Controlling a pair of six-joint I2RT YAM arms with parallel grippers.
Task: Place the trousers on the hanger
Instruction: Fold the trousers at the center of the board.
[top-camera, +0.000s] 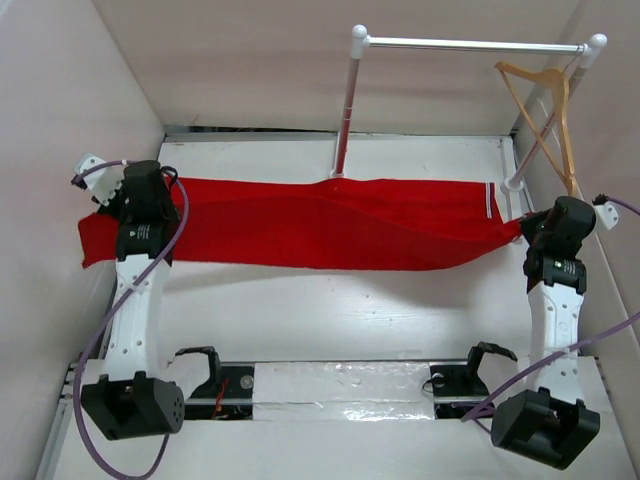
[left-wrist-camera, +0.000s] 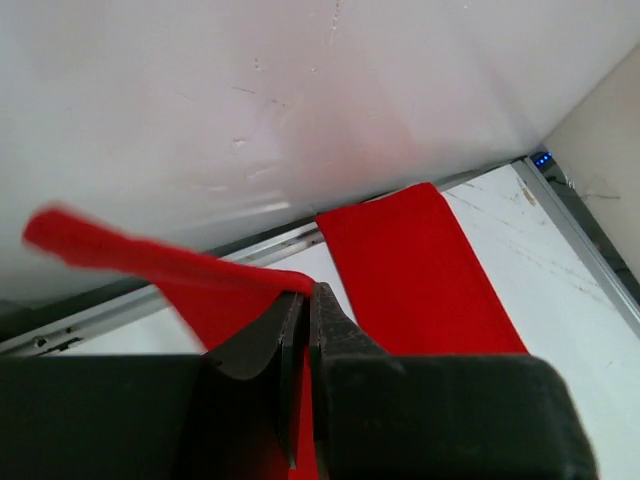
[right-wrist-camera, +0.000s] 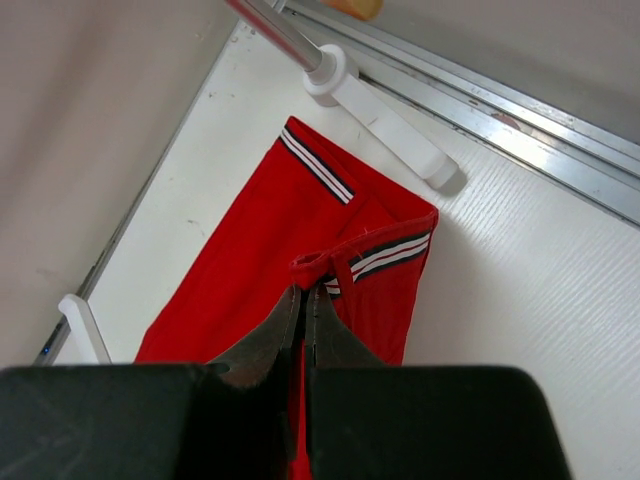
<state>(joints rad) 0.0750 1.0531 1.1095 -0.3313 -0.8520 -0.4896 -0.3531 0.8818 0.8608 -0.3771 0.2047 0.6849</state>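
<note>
The red trousers lie stretched across the table from left to right, their white-striped end on the right. My left gripper is shut on the trousers' left end, seen pinched in the left wrist view, where the cloth trails away. My right gripper is shut on the striped end, pinched in the right wrist view, with the red cloth lying beyond. The tan wooden hanger hangs on the rail at the far right, above my right gripper.
A white-and-metal clothes rail stands at the back, one post at mid-table behind the trousers, the other post's base by the striped end. White walls close in on both sides. A metal strip runs between the arm bases.
</note>
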